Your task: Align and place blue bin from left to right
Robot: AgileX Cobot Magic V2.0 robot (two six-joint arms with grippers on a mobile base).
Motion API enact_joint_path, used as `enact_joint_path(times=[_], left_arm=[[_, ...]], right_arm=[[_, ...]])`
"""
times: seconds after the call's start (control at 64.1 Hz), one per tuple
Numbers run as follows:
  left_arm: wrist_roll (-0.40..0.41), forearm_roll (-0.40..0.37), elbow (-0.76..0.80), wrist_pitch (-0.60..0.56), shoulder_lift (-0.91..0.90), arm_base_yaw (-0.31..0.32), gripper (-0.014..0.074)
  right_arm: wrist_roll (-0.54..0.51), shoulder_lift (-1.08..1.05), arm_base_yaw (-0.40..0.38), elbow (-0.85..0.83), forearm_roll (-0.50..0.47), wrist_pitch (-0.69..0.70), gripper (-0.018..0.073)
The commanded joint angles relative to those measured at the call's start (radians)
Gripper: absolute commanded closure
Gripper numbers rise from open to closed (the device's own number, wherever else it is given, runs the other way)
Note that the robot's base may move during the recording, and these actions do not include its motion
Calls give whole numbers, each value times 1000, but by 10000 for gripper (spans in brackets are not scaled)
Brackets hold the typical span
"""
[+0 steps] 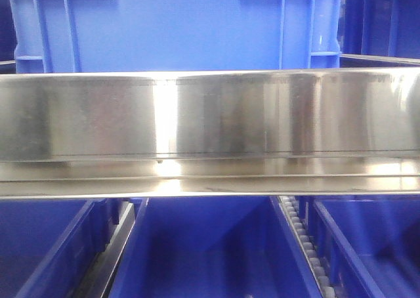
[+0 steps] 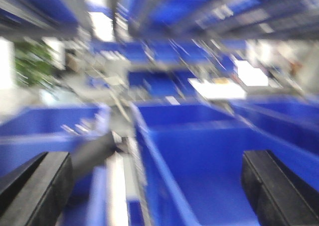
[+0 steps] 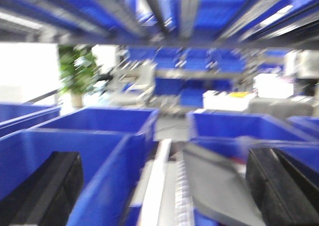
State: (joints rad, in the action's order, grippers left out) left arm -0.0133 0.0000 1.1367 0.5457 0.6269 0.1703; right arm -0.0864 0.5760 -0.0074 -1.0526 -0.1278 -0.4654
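The blue bin (image 1: pixel 177 25), medium blue with raised vertical ribs, fills the top of the front view and stands on the shelf behind a steel beam (image 1: pixel 210 114). Neither gripper shows in that view. The left wrist view is blurred: my left gripper (image 2: pixel 157 191) is open, its black fingers (image 2: pixel 35 186) wide apart over a deep-blue bin (image 2: pixel 209 156) and a roller rail (image 2: pixel 119 186), holding nothing. My right gripper (image 3: pixel 164 191) is also open and empty, with fingers (image 3: pixel 284 186) spread above a rail (image 3: pixel 159 186) between two deep-blue bins.
Below the steel beam, deep-blue bins (image 1: pixel 210 252) sit side by side in lanes split by a roller track (image 1: pixel 305 245). More shelving with blue bins (image 3: pixel 199 71), a potted plant (image 3: pixel 77 71) and a white box (image 3: pixel 227 99) lie beyond.
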Motion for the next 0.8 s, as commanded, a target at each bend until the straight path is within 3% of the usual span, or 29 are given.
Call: enact_joint_path(times=[0.0,0.218,0.406,0.639,0.78], left_arm=[[-14,0,63,90,94,70,4],[-14,9,275,263,352,205,6],[-6,20,509,376,580,226,8],[158,270,770,502,844,226,17],[237,304,891,614,964,226,17]], right_arm=[[-9,72,53,-64,-21,-32,-8],[-28,284,188,-236,-21,-134,-8],[-28,534,216,-490,-19,-332,-8],[23,847,218,-900,66,-644,-8],[86,1028,218,-1107,145,-756,-6]])
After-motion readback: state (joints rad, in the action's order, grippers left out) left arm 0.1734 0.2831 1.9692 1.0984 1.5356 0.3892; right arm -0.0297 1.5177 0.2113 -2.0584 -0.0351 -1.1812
